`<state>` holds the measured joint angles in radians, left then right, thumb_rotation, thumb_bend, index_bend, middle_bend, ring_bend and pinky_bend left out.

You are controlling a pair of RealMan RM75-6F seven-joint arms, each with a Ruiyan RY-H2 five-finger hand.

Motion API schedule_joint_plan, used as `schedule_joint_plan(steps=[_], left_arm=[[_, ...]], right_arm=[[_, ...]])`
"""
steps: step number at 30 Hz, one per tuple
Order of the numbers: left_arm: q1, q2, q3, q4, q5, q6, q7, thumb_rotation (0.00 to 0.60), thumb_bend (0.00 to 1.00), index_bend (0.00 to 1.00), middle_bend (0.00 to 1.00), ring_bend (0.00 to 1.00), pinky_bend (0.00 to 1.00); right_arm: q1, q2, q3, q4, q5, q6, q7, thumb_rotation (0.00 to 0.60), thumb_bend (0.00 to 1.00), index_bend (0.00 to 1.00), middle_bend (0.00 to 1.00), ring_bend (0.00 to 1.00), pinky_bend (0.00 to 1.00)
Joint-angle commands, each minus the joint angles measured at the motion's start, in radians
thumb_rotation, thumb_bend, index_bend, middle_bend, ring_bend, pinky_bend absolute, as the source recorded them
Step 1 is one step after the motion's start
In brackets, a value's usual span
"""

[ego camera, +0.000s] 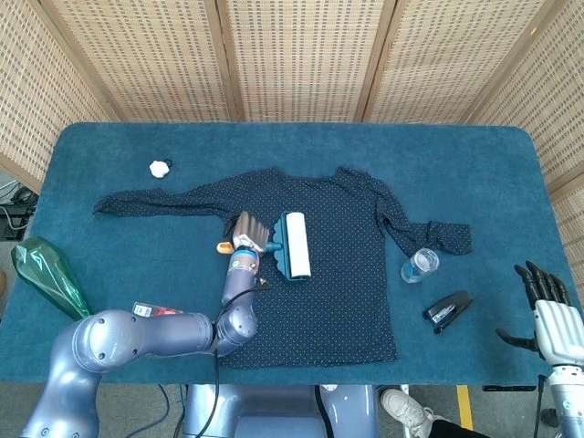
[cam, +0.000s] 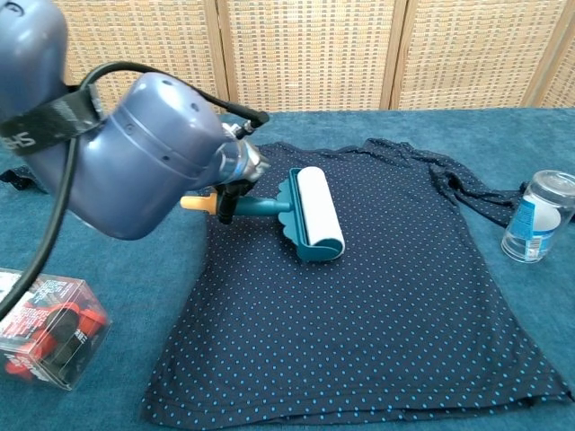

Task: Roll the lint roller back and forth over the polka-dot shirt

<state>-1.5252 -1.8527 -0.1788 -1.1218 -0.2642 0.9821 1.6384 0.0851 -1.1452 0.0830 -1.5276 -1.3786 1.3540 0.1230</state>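
— One hand working: left hand [ego camera: 247, 228] grips the teal handle of the lint roller [ego camera: 294, 245], white drum flat on the polka-dot shirt [ego camera: 315, 274], upper chest area, roughly at 10 o'clock from the shirt's middle. Shirt spread flat on the blue worktop [ego camera: 119, 155].

— Right hand?

— Right hand [ego camera: 552, 315] hovers over the worktop's near right corner at 4 o'clock, fingers apart, holding nothing.

— Step?

— Rolling stroke itself, I'd say. Roller is on the fabric with lots of uncovered shirt toward 3 o'clock and down to the hem at 6.

— Next move needs?

— Judgement: drum kept pressed flat so it turns rather than drags, a stroke across toward 3 o'clock, then back toward 9. Light pressure, or the thin cloth may bunch under it.

— Obstacles?

— Clear bottle [ego camera: 420, 265] and black stapler [ego camera: 448, 310] beside the shirt's 3–4 o'clock side, so stop short of them. Clear box [cam: 49, 328] near the left arm at 8 o'clock, apart from the shirt.
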Motion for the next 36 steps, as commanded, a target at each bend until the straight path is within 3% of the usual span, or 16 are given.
schedule_joint_plan(steps=[1,14,27,36], left_arm=[[-0.009,-0.023,-0.029,0.021,-0.008,-0.001,0.021,0.600,0.45,0.87,0.91,0.74,0.64],[0.053,-0.004,-0.041,0.007,0.021,0.026,0.068,0.600,0.45,0.87,0.91,0.75,0.64],[0.226,0.108,0.048,-0.036,0.065,-0.006,0.017,0.600,0.45,0.87,0.91,0.75,0.64],[0.294,0.200,0.070,-0.089,0.116,-0.032,-0.043,0.600,0.45,0.87,0.91,0.75,0.64]], right_arm=[[0.001,-0.001,0.001,0.003,0.003,-0.003,0.003,0.600,0.07,0.00,0.00,0.00,0.00],[0.001,-0.002,-0.003,-0.001,-0.005,0.001,-0.007,0.600,0.07,0.00,0.00,0.00,0.00],[-0.004,-0.004,-0.011,-0.023,-0.025,0.021,-0.036,0.600,0.07,0.00,0.00,0.00,0.00],[-0.003,-0.010,-0.018,-0.033,-0.040,0.028,-0.060,0.600,0.07,0.00,0.00,0.00,0.00]])
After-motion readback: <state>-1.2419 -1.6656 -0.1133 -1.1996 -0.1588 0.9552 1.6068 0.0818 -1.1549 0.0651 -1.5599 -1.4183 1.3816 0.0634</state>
